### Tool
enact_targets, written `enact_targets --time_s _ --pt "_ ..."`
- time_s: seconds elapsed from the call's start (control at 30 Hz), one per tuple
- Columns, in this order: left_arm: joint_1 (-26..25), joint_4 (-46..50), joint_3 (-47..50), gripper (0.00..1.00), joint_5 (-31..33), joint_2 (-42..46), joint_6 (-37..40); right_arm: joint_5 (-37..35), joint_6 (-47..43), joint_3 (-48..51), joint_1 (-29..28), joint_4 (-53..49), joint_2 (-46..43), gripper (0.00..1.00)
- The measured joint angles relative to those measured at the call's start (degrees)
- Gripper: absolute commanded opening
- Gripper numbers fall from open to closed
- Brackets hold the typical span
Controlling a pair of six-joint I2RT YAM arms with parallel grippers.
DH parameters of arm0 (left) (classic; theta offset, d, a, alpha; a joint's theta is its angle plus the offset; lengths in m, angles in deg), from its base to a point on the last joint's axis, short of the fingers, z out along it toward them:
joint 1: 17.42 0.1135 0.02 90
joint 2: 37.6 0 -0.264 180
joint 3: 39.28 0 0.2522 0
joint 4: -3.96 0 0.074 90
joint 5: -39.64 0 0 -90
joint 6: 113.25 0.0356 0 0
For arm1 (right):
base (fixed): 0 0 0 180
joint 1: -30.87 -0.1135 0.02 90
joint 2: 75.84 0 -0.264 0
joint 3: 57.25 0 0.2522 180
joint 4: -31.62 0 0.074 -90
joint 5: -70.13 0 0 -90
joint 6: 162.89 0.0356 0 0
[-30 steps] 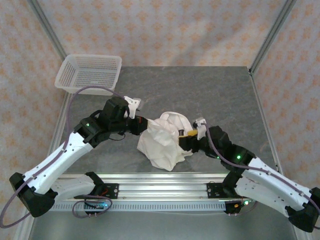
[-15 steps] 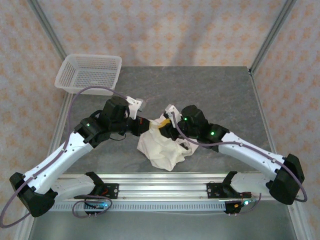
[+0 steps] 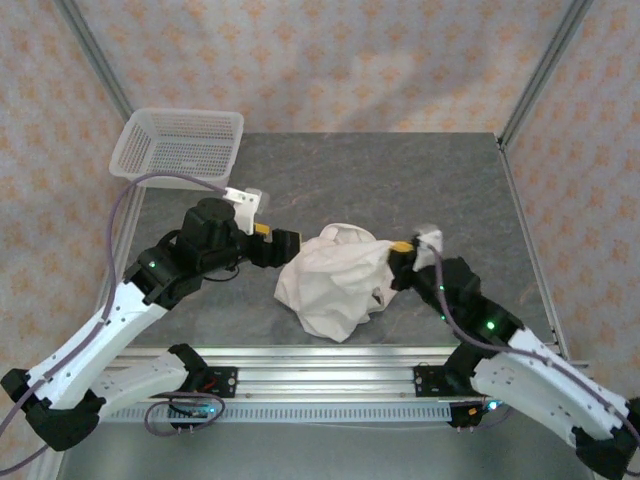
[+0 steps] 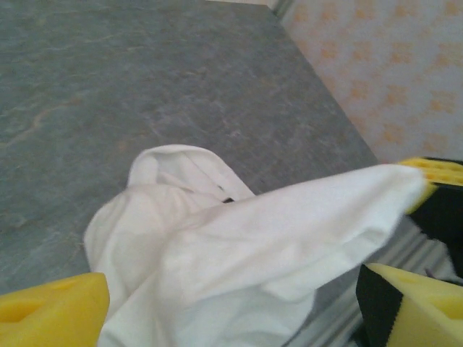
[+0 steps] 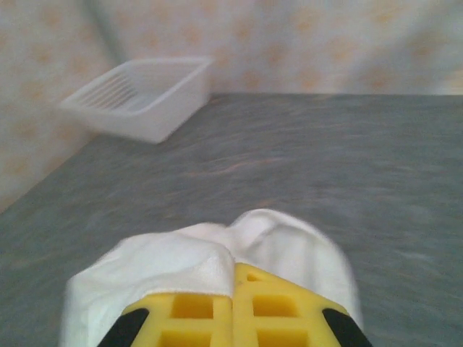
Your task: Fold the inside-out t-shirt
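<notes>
The cream-white inside-out t-shirt [image 3: 330,282] lies crumpled in a heap at the middle of the table. My left gripper [image 3: 279,241] sits at the heap's left edge. Its yellow fingers [image 4: 52,309] stand far apart, open, with nothing between them. My right gripper [image 3: 404,250] is at the heap's right edge, shut on a fold of the t-shirt [image 5: 181,264] pinched at the seam of its pads [image 5: 233,293]. That fold runs taut toward the right gripper's yellow tip [image 4: 438,172] in the left wrist view.
A white plastic mesh basket [image 3: 180,146] stands at the table's far left corner, also in the right wrist view as the basket [image 5: 141,97]. Bare grey tabletop [image 3: 400,180] stretches behind the shirt. A metal rail [image 3: 330,382] runs along the near edge.
The left gripper has opened, let go of the shirt and drawn back slightly left. The right gripper closed on a fold and pulled it rightward from over the heap.
</notes>
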Motion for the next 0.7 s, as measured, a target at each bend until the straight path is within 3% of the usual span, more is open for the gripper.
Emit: enact_targets --time_s 0.07,0.17,0.2,0.27,0.37,0.47,0.57,0.7 --pt "0.04 0.5 0.0 0.91 2.45 -2.1 -1.07 -14.14 10.01 1.7 0.09 -8.0 -7.72 0.04" --pt "0.15 0.76 0.83 0.91 4.2 -5.92 -2.82 -27.85 22.21 2.47 0.55 -20.15 -17.77 0.46" --pt "0.15 0.74 1.44 0.92 4.28 -6.84 -3.37 -29.7 23.56 2.49 0.66 -22.27 -19.89 0.57" --pt "0.15 0.76 2.32 0.92 4.35 -8.17 -4.48 -28.89 22.43 2.56 0.63 -22.75 -21.64 0.64" --pt "0.39 0.72 2.19 0.92 4.31 -11.04 -5.53 -20.79 15.98 2.49 0.66 -17.9 -19.61 0.71" --pt "0.52 0.72 1.55 0.92 4.26 -15.21 -6.29 -9.29 9.86 -1.16 0.66 -12.63 -7.02 0.81" --pt "0.52 0.76 0.74 0.92 4.5 -19.02 -7.78 -1.38 7.67 -13.88 1.09 -12.81 17.16 0.82" --pt "0.52 0.79 0.7 0.92 6.25 -19.45 -9.38 13.03 8.26 -31.06 7.21 -11.17 46.36 0.87"
